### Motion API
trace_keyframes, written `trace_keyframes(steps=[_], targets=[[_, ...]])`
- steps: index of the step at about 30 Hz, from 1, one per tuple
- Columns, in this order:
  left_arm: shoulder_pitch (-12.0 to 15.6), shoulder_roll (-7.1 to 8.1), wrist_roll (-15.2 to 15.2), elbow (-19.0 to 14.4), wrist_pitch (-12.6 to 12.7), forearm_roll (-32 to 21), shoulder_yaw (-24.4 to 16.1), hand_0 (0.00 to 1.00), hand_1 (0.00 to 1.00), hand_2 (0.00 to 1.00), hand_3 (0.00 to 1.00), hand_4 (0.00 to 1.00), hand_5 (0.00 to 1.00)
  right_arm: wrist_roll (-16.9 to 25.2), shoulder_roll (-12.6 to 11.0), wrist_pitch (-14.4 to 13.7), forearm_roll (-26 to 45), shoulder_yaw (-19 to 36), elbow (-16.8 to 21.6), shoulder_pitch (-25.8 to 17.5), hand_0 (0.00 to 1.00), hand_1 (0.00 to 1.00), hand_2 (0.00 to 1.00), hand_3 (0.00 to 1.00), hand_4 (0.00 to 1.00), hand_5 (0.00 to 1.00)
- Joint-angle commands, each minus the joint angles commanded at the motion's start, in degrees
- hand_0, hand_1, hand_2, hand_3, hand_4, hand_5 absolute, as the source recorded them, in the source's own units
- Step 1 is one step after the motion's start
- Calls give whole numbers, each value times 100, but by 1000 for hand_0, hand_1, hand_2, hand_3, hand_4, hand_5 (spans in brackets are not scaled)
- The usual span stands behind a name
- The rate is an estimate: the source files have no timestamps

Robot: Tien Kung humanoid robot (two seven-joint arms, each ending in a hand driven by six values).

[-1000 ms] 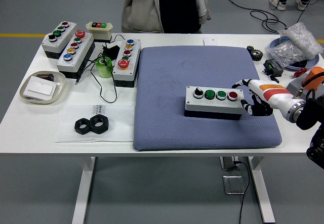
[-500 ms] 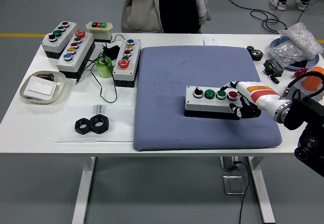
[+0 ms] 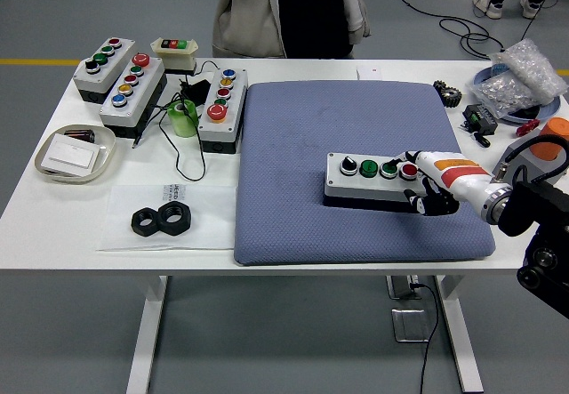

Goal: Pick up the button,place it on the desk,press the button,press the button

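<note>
Bright, even overhead light, soft faint shadows, sharp focus throughout, no glare.

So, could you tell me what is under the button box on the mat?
The button box sits on the blue mat, which lies on the table. The mat under it is hidden.

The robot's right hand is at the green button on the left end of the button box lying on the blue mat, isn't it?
Not quite: in the head view the right hand is at the green button next to the red one on the button box lying on the blue mat.
</note>
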Motion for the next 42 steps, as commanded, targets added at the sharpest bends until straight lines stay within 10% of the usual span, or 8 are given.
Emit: trace_keyframes(steps=[21, 33, 34, 39, 40, 42], targets=[[48, -8, 24, 0, -3, 108, -69, 682, 642, 737, 785, 699, 998, -27, 47, -13, -65, -112, -7, -31, 215, 2, 111, 784, 572, 2], [31, 1, -4, 5, 0, 29, -14, 682, 642, 737, 786, 695, 998, 50, -221, -10, 515, 1287, 683, -466, 152, 2, 116, 926, 629, 109], [29, 1, -3, 5, 0, 30, -14, 683, 642, 737, 785, 694, 998, 170, -242, -31, 730, 1485, 715, -583, 373, 305, 469, 998, 734, 361], [25, 1, -6, 5, 2, 13, 1, 683, 642, 737, 785, 694, 998, 808, -252, -425, 1922, 2479, 580, -918, 373, 305, 469, 998, 734, 361], [25, 0, -9, 6, 3, 10, -1, 682, 642, 737, 786, 692, 998, 937, -240, -511, 2182, 2649, 491, -967, 849, 758, 862, 998, 727, 382], [22, 1, -13, 7, 4, 2, 5, 682, 642, 737, 786, 692, 998, 1186, -219, -670, 2704, 3012, 277, -1039, 849, 758, 862, 998, 727, 382]])
